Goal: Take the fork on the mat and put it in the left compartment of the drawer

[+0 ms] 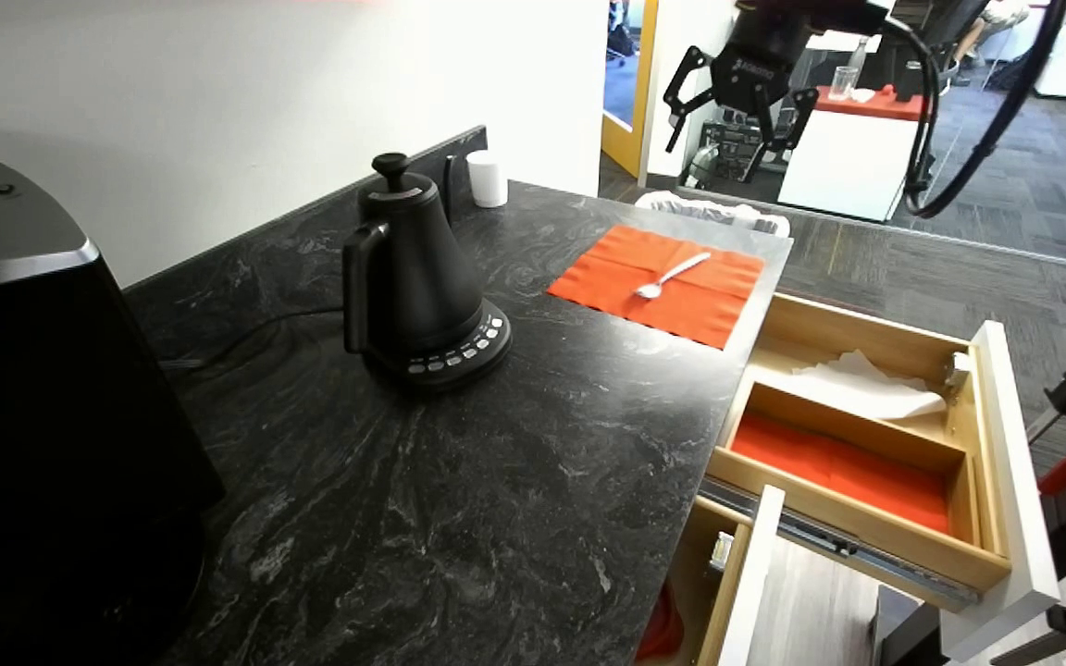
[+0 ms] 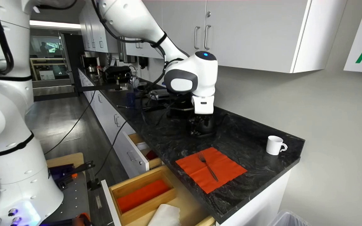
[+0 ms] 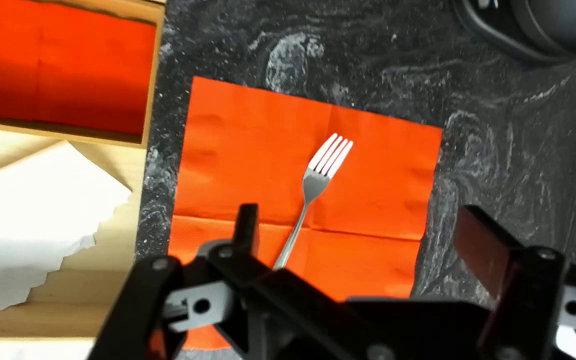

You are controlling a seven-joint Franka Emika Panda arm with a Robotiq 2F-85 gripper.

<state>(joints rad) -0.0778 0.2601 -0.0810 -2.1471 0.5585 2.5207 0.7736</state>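
The silvery fork (image 1: 674,276) lies flat on the orange-red mat (image 1: 723,289) near the counter's end. The fork (image 2: 208,165) and mat (image 2: 228,172) also show in an exterior view. In the wrist view the fork (image 3: 314,186) lies diagonally on the mat (image 3: 243,150), its handle end hidden behind a finger. My gripper (image 1: 714,157) is open and empty, high above the counter. In the wrist view its fingers (image 3: 358,217) are wide apart, the fork nearer the left one. The drawer (image 1: 1005,435) is pulled out. Its left compartment (image 1: 838,467) has an orange-red floor, also in the wrist view (image 3: 68,65).
A crumpled white paper (image 3: 33,215) lies in the drawer's pale-floored section. A black kettle (image 1: 417,268) stands on the counter, beside a dark machine (image 1: 43,388). A white mug (image 2: 274,145) stands by the wall. A further drawer (image 2: 137,160) is partly open.
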